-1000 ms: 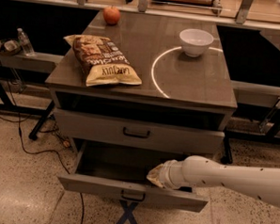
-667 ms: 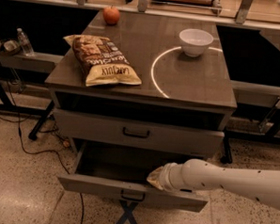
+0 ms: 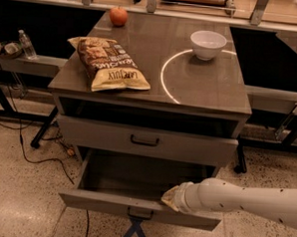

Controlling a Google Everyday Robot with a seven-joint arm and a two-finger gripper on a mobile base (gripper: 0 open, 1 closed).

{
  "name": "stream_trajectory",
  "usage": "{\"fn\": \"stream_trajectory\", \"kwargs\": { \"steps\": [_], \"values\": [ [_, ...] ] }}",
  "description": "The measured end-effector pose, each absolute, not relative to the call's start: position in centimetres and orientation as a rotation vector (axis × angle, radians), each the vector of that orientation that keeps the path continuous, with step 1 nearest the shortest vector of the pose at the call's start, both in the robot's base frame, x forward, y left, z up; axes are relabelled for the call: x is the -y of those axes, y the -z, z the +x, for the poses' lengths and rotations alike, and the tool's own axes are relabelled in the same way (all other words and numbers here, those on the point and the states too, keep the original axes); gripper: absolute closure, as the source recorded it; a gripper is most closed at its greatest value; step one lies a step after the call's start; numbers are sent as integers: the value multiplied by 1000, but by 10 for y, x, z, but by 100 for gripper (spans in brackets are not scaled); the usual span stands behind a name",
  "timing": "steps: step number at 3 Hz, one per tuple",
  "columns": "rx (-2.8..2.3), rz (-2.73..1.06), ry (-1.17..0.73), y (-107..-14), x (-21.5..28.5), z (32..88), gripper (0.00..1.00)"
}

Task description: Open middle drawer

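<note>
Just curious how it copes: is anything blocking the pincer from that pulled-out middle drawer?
Nothing visible is in the way. The pincer rests right at the front edge of the middle drawer, beside its handle.

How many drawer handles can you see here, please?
2: one on the top drawer, one on the open middle drawer, beside the pincer; another may be hidden below.

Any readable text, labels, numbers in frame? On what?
Chip bag: large lettering, too blurred to quote.
Bottle: label too small to read.
Middle drawer, bowl: no text.
Gripper, at the open Middle drawer's front edge: no text.
</note>
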State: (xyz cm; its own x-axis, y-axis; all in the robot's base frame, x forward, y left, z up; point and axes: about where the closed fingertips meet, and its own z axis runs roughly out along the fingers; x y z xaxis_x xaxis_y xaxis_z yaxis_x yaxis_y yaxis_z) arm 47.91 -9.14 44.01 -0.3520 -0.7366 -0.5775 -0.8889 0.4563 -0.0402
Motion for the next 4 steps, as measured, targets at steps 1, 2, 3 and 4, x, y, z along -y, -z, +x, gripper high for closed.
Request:
{"fn": "stream_trajectory", "kwargs": {
  "steps": [1, 2, 3, 4],
  "values": [
    [-2247, -1377, -412, -428, 100, 443, 100],
    [-2277, -1392, -427, -424, 103, 425, 100],
    [-2277, -1392, -427, -425, 103, 425, 100],
    [-2262, -1371, -435, -438, 104, 423, 100]
  ]
}}
